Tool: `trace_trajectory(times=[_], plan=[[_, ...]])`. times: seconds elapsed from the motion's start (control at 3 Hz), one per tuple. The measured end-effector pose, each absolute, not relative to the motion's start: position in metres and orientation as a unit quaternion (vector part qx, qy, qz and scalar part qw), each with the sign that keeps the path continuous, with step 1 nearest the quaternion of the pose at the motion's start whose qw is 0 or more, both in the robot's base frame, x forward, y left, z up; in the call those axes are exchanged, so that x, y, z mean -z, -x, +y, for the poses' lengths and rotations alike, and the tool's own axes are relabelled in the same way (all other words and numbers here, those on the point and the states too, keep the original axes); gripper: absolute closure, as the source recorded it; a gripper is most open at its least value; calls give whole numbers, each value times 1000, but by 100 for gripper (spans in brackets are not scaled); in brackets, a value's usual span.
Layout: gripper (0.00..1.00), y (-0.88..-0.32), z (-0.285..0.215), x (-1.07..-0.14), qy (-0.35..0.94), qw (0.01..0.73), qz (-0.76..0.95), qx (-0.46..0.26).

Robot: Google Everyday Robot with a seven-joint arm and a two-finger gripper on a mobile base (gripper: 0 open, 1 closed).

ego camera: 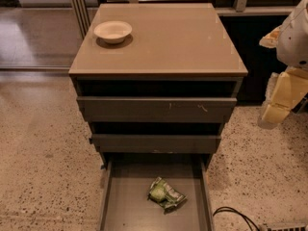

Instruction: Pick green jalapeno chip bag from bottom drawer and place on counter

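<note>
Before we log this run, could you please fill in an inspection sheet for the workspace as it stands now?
Surface: glossy tan-beige counter topping the drawer cabinet.
Job's things: wrinkly green and white jalapeno chip bag lies on the floor of the pulled-out grey bottom drawer, slightly right of centre, not yet picked.
Clutter: small round white bowl near the counter's back left corner.
Grippers: cream-coloured gripper hangs at the right of the cabinet, well apart from the bag.
Cables: black cable on the floor right of the drawer.
Surroundings: speckled stone floor; two upper grey drawers.
</note>
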State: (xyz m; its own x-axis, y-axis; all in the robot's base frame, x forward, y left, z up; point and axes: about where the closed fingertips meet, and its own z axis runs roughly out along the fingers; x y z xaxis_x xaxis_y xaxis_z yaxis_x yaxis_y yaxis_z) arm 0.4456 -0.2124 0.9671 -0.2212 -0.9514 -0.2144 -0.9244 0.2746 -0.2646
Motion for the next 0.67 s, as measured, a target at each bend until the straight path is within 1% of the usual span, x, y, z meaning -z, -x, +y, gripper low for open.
trace_trajectory(times=[0.33,0.67], plan=[[0,-454,-214,-918,570,173,803,28],[0,-458,-212,-842,541,163,825,21]])
